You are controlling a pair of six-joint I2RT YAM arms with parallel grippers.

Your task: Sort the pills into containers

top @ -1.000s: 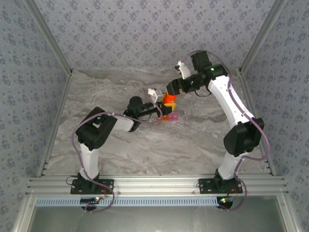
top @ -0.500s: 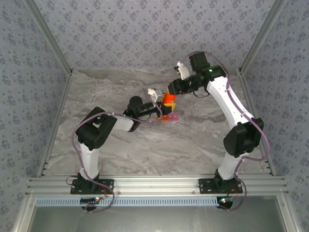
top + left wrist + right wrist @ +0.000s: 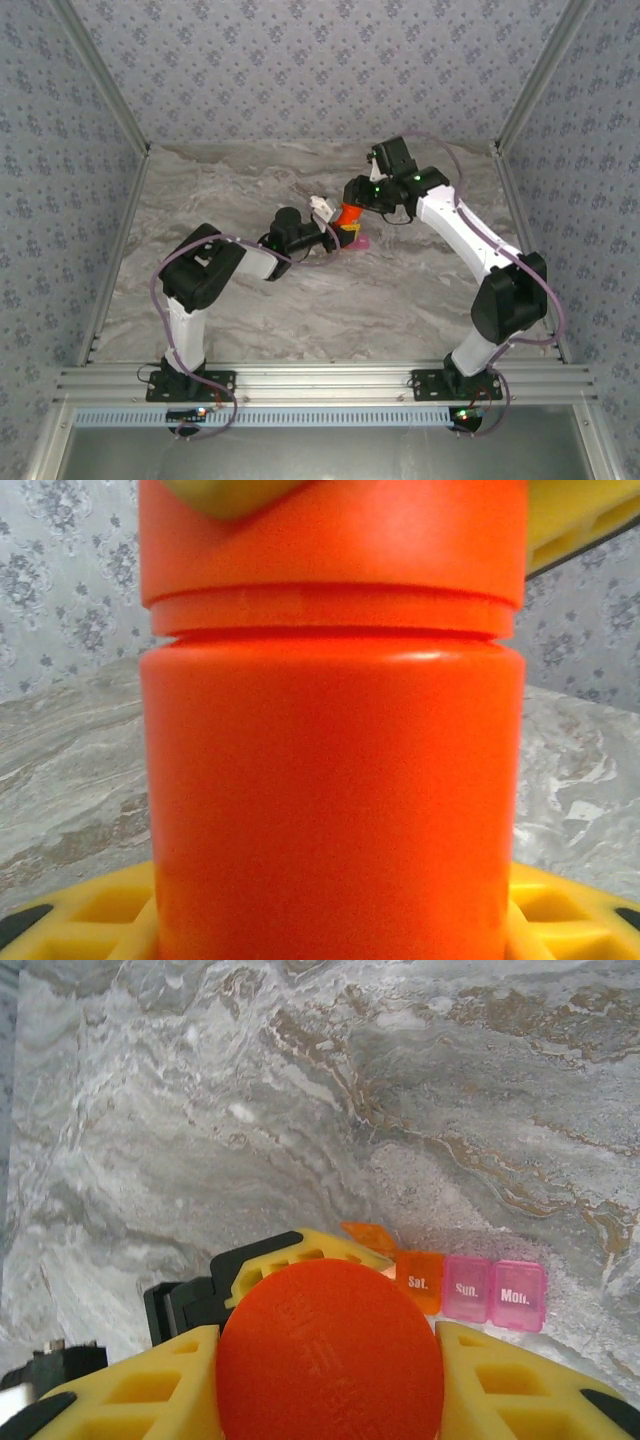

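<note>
An orange round bottle is held in the air above the table's middle, and its body looms close in the left wrist view. My left gripper is shut on its lower body, with yellow fingers on both sides. From above, my right gripper is shut on the bottle's orange cap, its fingers pressed to either side. On the table below the bottle, just to its near side, lie the containers, a strip of small orange and pink cells marked Sat., Sun. and Mon., with one orange lid flipped up. The pills are hidden.
The grey marble table runs between patterned walls at the back and sides, with a metal rail along the near edge. Both arms meet at the bottle above the middle of the table.
My right gripper has swung down over the bottle and closed on its cap. The left gripper and bottle have shifted slightly toward the near side.
</note>
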